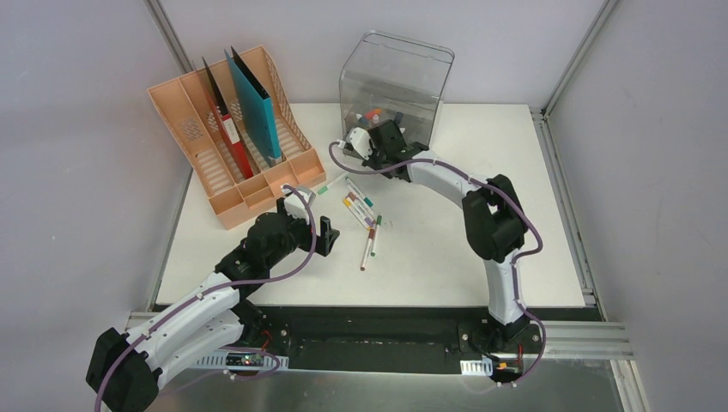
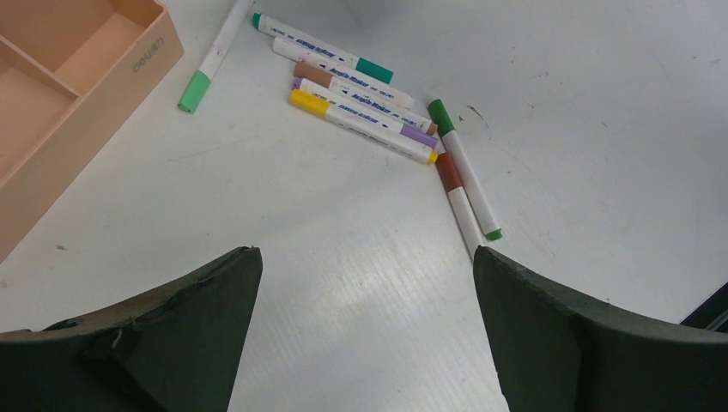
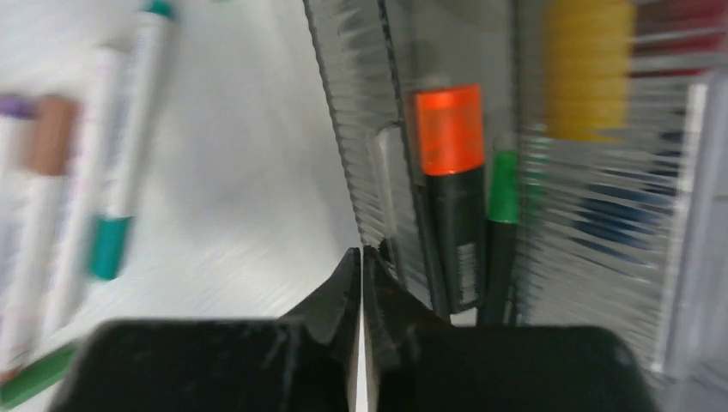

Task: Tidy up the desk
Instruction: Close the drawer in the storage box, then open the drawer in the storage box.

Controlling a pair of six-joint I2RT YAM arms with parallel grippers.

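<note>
The white desk [image 1: 429, 257] carries several loose markers [image 1: 360, 206] in its middle. My left gripper [image 1: 313, 232] hovers just left of them, by the front corner of the peach file rack [image 1: 257, 197]. In the left wrist view it [image 2: 367, 253] stands wide open over bare tabletop, the markers [image 2: 365, 120] lying ahead. My right gripper [image 1: 384, 133] is at the front of the clear grey box [image 1: 403, 77]. In the right wrist view it [image 3: 361, 253] is shut with nothing between its fingers, its tip at the box's front edge [image 3: 360, 129].
The rack holds upright red and teal folders [image 1: 253, 107]. Inside the box lie an orange-capped marker [image 3: 449, 129], a green pen [image 3: 503, 189] and other pens. More loose markers [image 3: 112, 215] lie left of the right gripper. A wall frame borders the desk at right [image 1: 558, 172].
</note>
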